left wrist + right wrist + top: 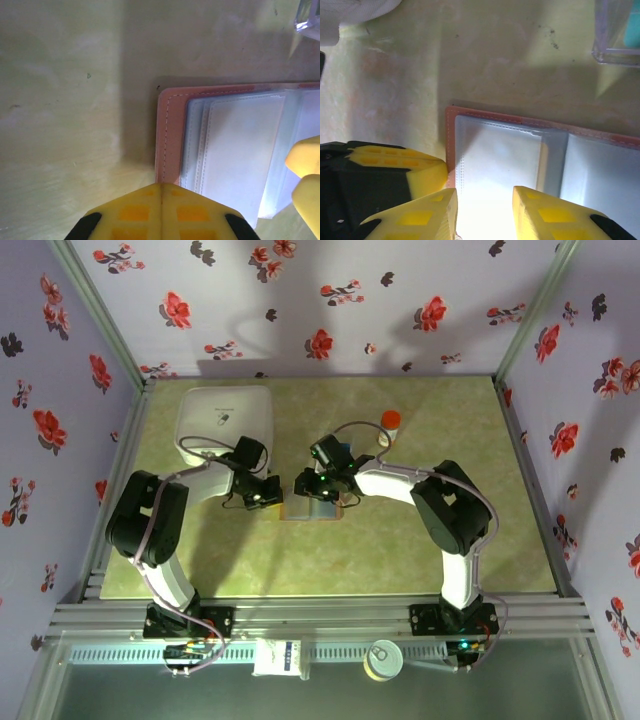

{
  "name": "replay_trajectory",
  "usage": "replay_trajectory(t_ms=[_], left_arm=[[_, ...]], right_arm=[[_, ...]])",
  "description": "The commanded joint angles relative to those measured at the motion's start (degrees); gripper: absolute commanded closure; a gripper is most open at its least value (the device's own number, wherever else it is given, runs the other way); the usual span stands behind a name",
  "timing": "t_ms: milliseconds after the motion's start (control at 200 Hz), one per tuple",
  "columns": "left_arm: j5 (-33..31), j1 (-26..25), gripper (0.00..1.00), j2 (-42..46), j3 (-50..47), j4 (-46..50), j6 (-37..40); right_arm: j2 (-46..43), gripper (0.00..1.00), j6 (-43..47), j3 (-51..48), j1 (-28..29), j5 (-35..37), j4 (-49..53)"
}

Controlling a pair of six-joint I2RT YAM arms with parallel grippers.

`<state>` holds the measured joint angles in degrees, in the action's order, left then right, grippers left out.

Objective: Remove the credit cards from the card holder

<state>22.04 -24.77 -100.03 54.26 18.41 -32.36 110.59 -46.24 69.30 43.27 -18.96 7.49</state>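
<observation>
The card holder [312,508] lies open on the table, with a tan stitched border [170,135] and pale blue-grey pockets [505,155]. Glare washes out the pockets, so I cannot tell if a card sits inside. A teal credit card [633,22] shows through the wall of the clear tray. My left gripper [162,186] is shut, its tips at the holder's left edge. My right gripper [484,200] is open over a pocket, with nothing visible between its fingers [325,485].
The clear plastic tray [615,35] stands just beyond the holder. A big white square container [227,423] sits at the back left. An orange-capped bottle [390,420] stands at the back, right of centre. The two grippers nearly touch at the holder.
</observation>
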Motion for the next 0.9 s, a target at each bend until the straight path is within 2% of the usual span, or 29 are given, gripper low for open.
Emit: replay_trajectory(t_ms=[0, 175, 600, 895], left_arm=[[-0.3, 0.4, 0.95, -1.3, -1.5, -0.6, 1.2], [-0.3, 0.4, 0.95, -1.1, -2.3, -1.0, 1.2], [-0.5, 0.4, 0.95, -1.0, -1.9, -0.4, 1.2], [-0.7, 0.5, 0.95, 1.1, -1.1, 1.3, 1.5]], right_arm=[[2.2, 0.66, -1.6, -0.5, 0.8, -2.2, -1.0], [3.5, 0.69, -1.4, 0.5, 1.3, -1.6, 1.0], [1.2, 0.69, 2.2, 1.8, 1.4, 5.9, 9.7], [0.1, 0.69, 3.5, 0.6, 1.2, 6.3, 9.2]])
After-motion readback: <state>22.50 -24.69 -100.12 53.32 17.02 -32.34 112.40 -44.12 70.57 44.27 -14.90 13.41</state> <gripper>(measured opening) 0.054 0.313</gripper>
